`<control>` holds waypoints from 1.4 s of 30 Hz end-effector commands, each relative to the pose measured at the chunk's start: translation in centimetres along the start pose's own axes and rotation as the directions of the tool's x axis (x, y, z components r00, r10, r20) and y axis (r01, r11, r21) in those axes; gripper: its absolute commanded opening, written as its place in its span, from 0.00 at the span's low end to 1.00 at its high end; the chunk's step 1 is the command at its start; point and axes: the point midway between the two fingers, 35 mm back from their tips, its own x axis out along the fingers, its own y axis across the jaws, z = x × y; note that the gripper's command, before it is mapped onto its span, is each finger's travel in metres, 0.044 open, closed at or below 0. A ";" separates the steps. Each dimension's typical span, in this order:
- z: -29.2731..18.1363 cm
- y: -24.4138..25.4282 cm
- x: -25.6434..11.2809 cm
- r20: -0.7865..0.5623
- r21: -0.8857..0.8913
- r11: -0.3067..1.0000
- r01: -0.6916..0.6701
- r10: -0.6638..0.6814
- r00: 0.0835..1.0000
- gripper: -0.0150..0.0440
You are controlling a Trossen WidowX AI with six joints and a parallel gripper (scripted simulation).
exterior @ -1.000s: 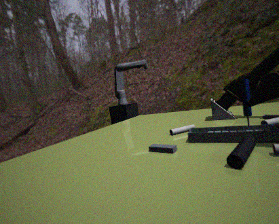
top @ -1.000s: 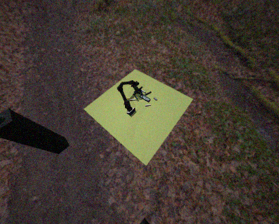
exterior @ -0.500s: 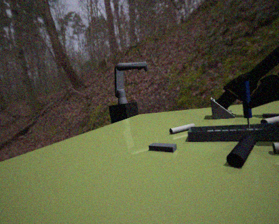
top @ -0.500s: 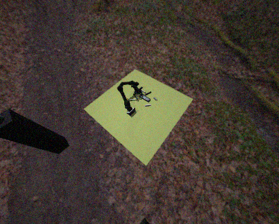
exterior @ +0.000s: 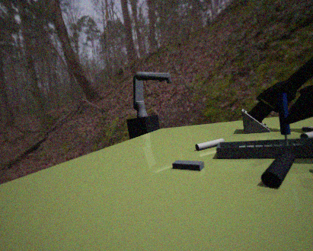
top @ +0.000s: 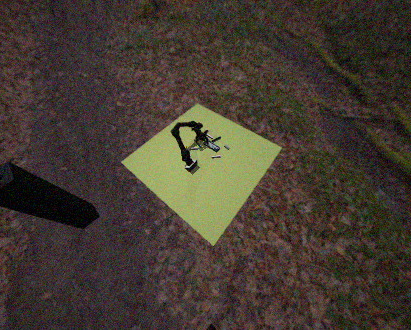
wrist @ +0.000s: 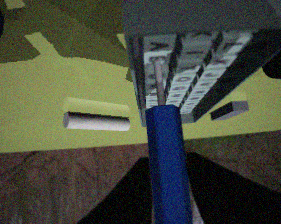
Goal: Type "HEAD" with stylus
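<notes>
The blue stylus [exterior: 284, 114] [wrist: 168, 160] is held nearly upright in my gripper [exterior: 285, 100] [wrist: 167, 163], which is shut on it. The dark keyboard [top: 214, 147] [exterior: 251, 152] [wrist: 191, 17] lies flat under it, with pale lettered keys in rows. In the wrist view the thin metal tip ends on or just over a key in the left row. In the exterior view the tip meets the keyboard's top. Whether the key is pressed down cannot be told, and its letter is hidden or too blurred to read.
On the yellow-green desk [top: 210, 200] [exterior: 103, 213], a white cylinder [exterior: 209, 144] [wrist: 97, 122] and a dark block [exterior: 188, 165] [wrist: 230, 110] lie near one keyboard end. A thick black cylinder [exterior: 278, 171] lies against its front. A grey wedge [exterior: 252, 124] stands behind it.
</notes>
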 end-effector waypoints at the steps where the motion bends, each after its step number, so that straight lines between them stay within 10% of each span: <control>1: 0.2 0.0 0.1 -0.002 0.001 1.000 0.001 -0.001 1.000 0.39; 42: -2.4 0.0 -3.6 -0.003 0.001 1.000 0.002 -0.002 1.000 0.25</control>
